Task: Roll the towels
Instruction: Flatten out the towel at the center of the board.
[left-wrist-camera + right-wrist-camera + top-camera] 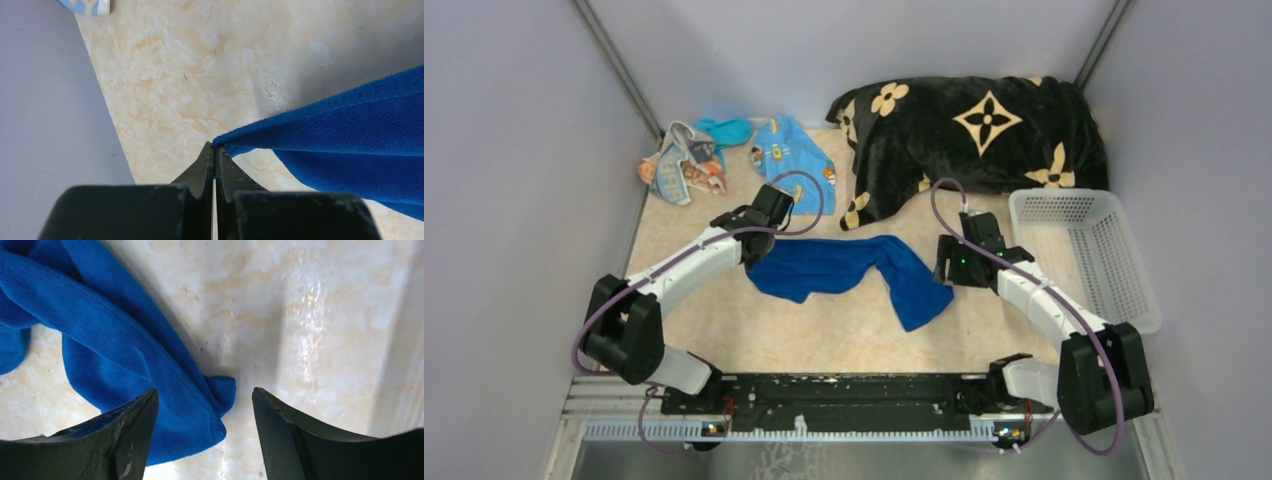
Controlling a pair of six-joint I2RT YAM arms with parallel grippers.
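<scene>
we see the left gripper (215, 150) clamped on a corner of the dark blue towel (854, 268) — its two fingers are pressed together with the cloth's edge between them, and the fabric runs taut away from the tips. the towel lies crumpled across the middle of the table (824, 335), between the two arms. the right gripper (205, 395) hangs over the towel's other end with its fingers spread wide, holding nothing. in the far left corner lie the towel with orange figures, the turquoise towel (726, 130) and the light blue printed towel (794, 155), bunched close together. the black blanket (984, 125) sits at the back — the white basket (1064, 195) is just in front of it on the right.
</scene>
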